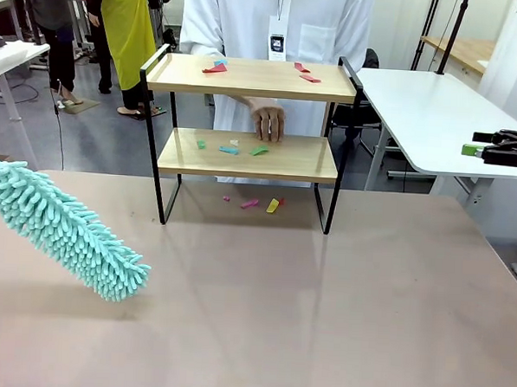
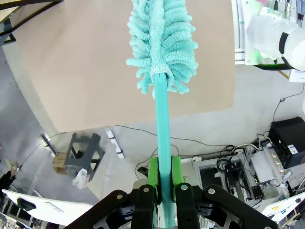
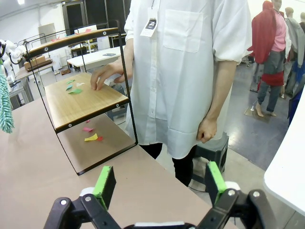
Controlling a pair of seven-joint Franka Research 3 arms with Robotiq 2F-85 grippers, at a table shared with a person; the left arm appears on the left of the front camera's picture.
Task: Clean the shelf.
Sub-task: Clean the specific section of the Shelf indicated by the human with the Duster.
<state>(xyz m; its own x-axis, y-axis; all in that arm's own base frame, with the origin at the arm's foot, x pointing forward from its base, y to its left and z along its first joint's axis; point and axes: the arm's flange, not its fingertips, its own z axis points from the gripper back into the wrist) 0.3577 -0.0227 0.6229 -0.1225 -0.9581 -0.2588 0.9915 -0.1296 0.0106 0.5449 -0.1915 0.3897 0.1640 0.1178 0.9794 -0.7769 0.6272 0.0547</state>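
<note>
The shelf (image 1: 247,78) stands at the table's far middle, two wood boards in a black frame. Coloured paper scraps (image 1: 215,68) lie on its top board, more scraps (image 1: 259,149) on the lower board, and a few (image 1: 273,205) on the table beneath. A person's hand (image 1: 268,120) rests on the lower board. My left gripper (image 2: 164,167) is shut on the teal handle of a fluffy teal duster (image 1: 66,231), whose head hangs low over the table's left side, apart from the shelf. My right gripper (image 1: 476,143) hovers open and empty at the far right; in its own view the right gripper (image 3: 159,186) faces the shelf (image 3: 81,100) and the person.
The person in a white shirt (image 1: 276,21) stands right behind the shelf. A white table (image 1: 419,115) lies under my right gripper at the right. The brown table (image 1: 278,307) in front of the shelf is bare. Other people stand farther back at the left.
</note>
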